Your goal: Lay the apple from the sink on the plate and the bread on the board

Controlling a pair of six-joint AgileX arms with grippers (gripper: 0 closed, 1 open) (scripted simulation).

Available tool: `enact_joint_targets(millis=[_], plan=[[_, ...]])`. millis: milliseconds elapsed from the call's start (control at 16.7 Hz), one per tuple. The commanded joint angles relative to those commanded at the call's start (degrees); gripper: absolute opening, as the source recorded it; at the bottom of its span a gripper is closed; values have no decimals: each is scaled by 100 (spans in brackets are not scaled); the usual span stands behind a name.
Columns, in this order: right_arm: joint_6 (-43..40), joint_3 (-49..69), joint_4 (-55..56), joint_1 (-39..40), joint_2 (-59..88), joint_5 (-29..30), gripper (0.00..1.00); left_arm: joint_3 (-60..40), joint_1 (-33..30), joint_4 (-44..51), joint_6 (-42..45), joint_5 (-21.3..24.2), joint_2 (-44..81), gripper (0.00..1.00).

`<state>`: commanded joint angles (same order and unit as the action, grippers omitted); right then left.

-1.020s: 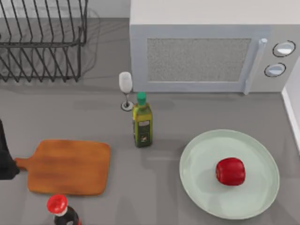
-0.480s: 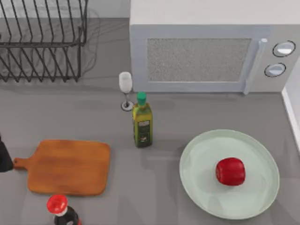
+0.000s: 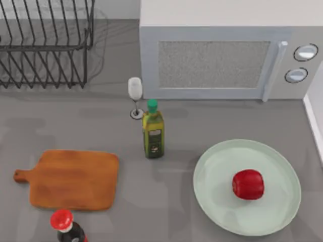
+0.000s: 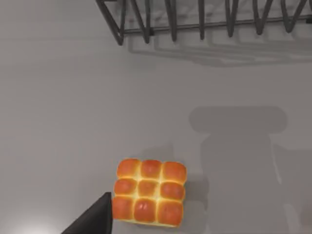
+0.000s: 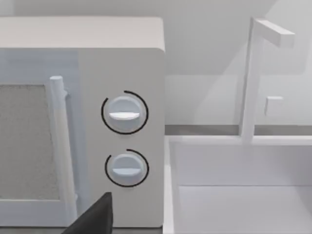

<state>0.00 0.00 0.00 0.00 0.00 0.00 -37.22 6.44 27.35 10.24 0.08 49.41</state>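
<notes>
Top view: the apple [image 3: 248,184] rests on the plate [image 3: 247,187], at about the plate's centre, in the lower right of the frame. The board [image 3: 67,179] lies bare at lower left, handle pointing left. A dark bottle [image 3: 67,229] with a red cap stands just below the board's lower edge. An oil bottle [image 3: 153,130] stands at centre, between board and plate, with a wine glass [image 3: 135,97] just above it. A microwave [image 3: 227,50] occupies the upper right; a wire rack [image 3: 45,43] occupies the upper left.

Left wrist view: the bread [image 4: 149,191] sits on the grey surface [image 4: 73,107], apart from the rack [image 4: 204,19]. One dark finger [image 4: 95,219] of the left claw lies just beside the bread; claw opening cannot be determined.

Right wrist view: the microwave dials [image 5: 125,113] and a white sink [image 5: 239,185] are visible. One finger [image 5: 97,217] of the right claw appears at the lower edge; opening cannot be determined.
</notes>
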Motion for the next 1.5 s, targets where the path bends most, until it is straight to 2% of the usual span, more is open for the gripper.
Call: enact_joint_targets(millis=[360,660,900,1260,1500], plan=[[0,0,0,0,0,0,100,-2411,425,1767,657,-2,3485,100],[0,0,0,0,0,0,100,-3829,676,2813,1044,-4,5539,100],[0,0,0,0,0,0,100,-4321,764,3175,1177,-5,6192,100],[0,0,0,0,0,0,100,-4300,739,3151,1171,-5,6204,100],[0,0,0,0,0,0,100,-3949,759,2519,1177,-3,6477,100]])
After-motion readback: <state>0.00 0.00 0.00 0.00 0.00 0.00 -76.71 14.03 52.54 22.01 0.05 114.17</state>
